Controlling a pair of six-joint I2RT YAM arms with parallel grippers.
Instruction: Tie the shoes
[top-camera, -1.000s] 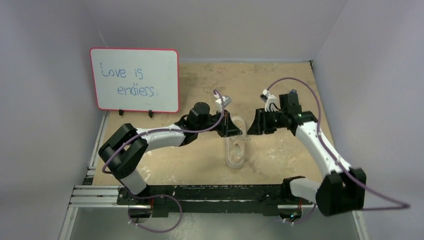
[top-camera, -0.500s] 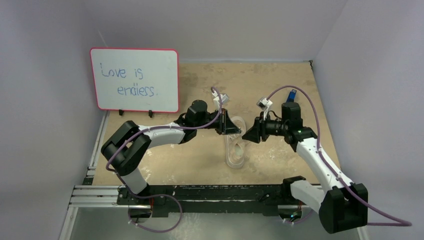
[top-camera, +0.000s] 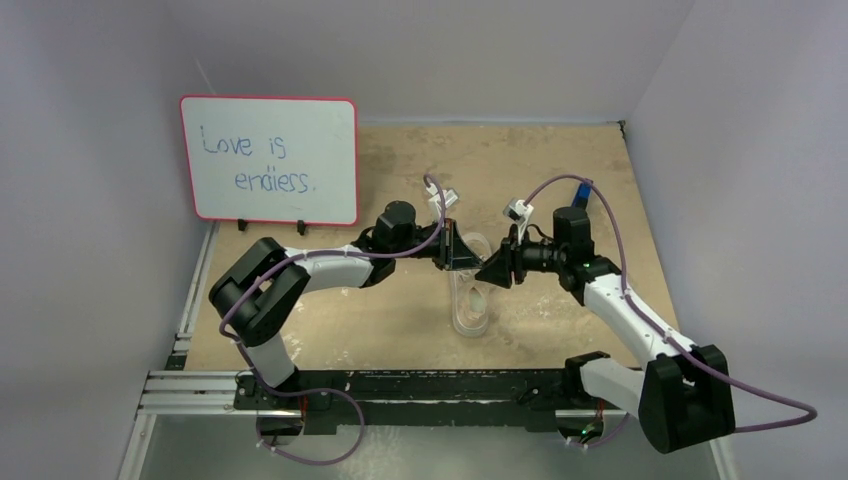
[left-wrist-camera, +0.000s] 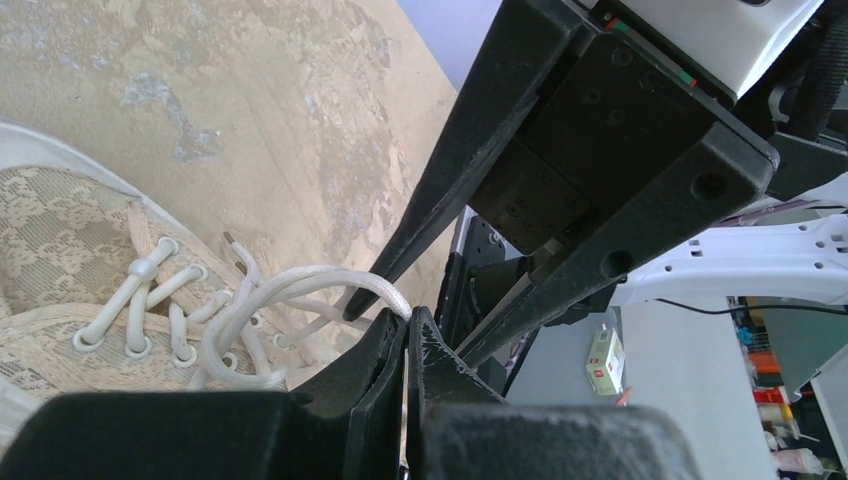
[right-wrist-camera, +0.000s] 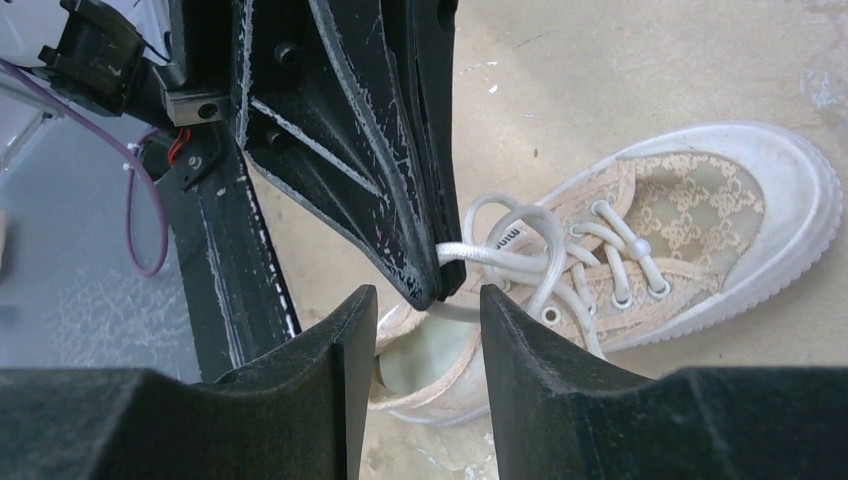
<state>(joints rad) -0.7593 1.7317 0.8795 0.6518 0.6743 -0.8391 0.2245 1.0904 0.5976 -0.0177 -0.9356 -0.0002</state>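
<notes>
The sneaker's limp lace loop is clamped by the left gripper; its slack is best pinched by the spread, seemingly empty right gripper.

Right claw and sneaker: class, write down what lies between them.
The left claw, shut on a white lace loop, lies between right claw and sneaker, shown in the right wrist view.

Left arm reaches out to the right, right arm to the left, elbows bent, wrists facing each other tip to tip. Left gripper: fingers pressed together, tips pinching a loop of lace. Right gripper: fingers spread, one either side of the left gripper's tip.
</notes>
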